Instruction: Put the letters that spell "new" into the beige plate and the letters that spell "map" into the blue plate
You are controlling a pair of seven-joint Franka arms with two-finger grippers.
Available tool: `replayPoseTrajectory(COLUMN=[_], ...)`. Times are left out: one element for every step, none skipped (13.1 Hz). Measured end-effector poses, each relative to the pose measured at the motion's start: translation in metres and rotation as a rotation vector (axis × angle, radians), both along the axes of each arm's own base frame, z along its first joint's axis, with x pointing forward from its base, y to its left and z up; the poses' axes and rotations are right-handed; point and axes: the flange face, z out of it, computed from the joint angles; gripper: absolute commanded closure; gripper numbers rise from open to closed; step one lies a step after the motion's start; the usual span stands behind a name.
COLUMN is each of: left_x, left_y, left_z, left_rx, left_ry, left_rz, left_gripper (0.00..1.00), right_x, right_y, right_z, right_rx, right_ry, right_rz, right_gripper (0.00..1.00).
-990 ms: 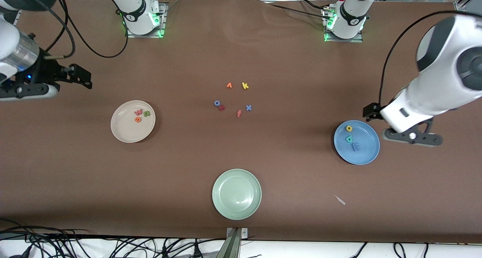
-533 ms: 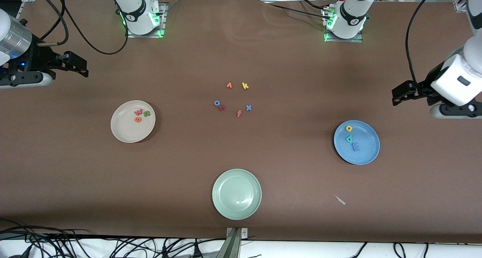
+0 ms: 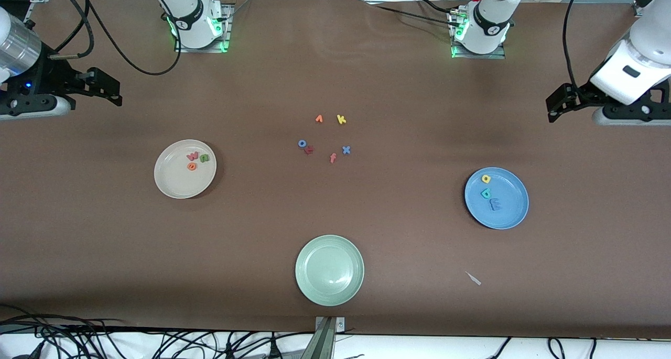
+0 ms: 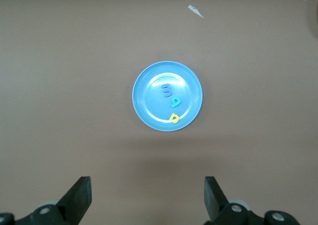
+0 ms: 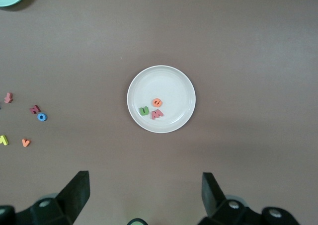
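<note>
Nearest the front camera, a pale green plate (image 3: 329, 270) sits on the brown table (image 3: 105, 243) with nothing in it; a small pale scrap (image 3: 473, 279) lies on the table beside it, toward the left arm's end.

Farther from the camera, toward the left arm's end, stands the blue plate (image 3: 496, 198); in it lie the blue "m" (image 3: 495, 205), the teal "p" (image 3: 486, 193) and the yellow "a" (image 3: 486, 179), the "m" nearest the camera and the "a" farthest, each close to the next; the left wrist view shows the same three inside the plate's rim.

Toward the right arm's end stands the beige plate (image 3: 185, 169); it holds the orange "e" (image 3: 192, 166), the salmon-red "w" (image 3: 193, 156) and the green "n" (image 3: 204, 158), clustered in the part of the plate farther from the camera.

Between the two plates and farther again, loose letters lie on the table: a pink "f" (image 3: 333, 158), a blue "x" (image 3: 346, 150), a dark red letter (image 3: 309, 150) touching or just beside a blue "o" (image 3: 302, 143), then an orange "v" (image 3: 318, 119) and a yellow "k" (image 3: 341, 119).

Farthest, the left gripper (image 3: 556, 103) hangs over bare table at the left arm's end, its fingers (image 4: 79, 197) spread wide and holding nothing; the right gripper (image 3: 107, 86) hangs over bare table at the right arm's end, its fingers (image 5: 77, 190) likewise spread and empty.
</note>
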Motion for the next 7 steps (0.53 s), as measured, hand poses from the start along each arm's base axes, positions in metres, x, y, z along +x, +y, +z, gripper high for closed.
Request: replayPoseTrajectory(left_x=[-0.0026, -0.0037, -0.0041, -0.0045, -0.0048, -0.0051, -0.0056], left_y=[0.0030, 0.0035, 0.0029, 0.0024, 0.0028, 0.0031, 0.0033], left_z=[-0.0003, -0.0016, -0.0030, -0.0043, -0.0049, -0.0050, -0.0054], left_rx=[-0.002, -0.006, -0.014, -0.023, -0.031, -0.033, -0.033], left_ry=[0.004, 0.010, 0.015, 0.019, 0.023, 0.027, 0.033], left_rz=[-0.013, -0.025, -0.030, -0.031, -0.030, -0.028, -0.028], left_gripper=[0.00, 0.00, 0.00, 0.00, 0.00, 0.00, 0.00], right_x=[-0.0006, -0.0008, -0.0008, -0.0009, -0.0009, -0.0008, -0.0007], right_y=[-0.0010, -0.0020, -0.0026, -0.0027, -0.0027, -0.0027, -0.0027], right_z=[0.0012, 0.0015, 0.0013, 0.0011, 0.0007, 0.0004, 0.0000], right_rx=[0.000, 0.000, 0.000, 0.000, -0.001, -0.001, -0.001], right_ry=[0.004, 0.005, 0.006, 0.008, 0.010, 0.011, 0.012], right_rz=[0.000, 0.001, 0.000, 0.001, 0.001, 0.001, 0.001], right_gripper=[0.00, 0.00, 0.00, 0.00, 0.00, 0.00, 0.00])
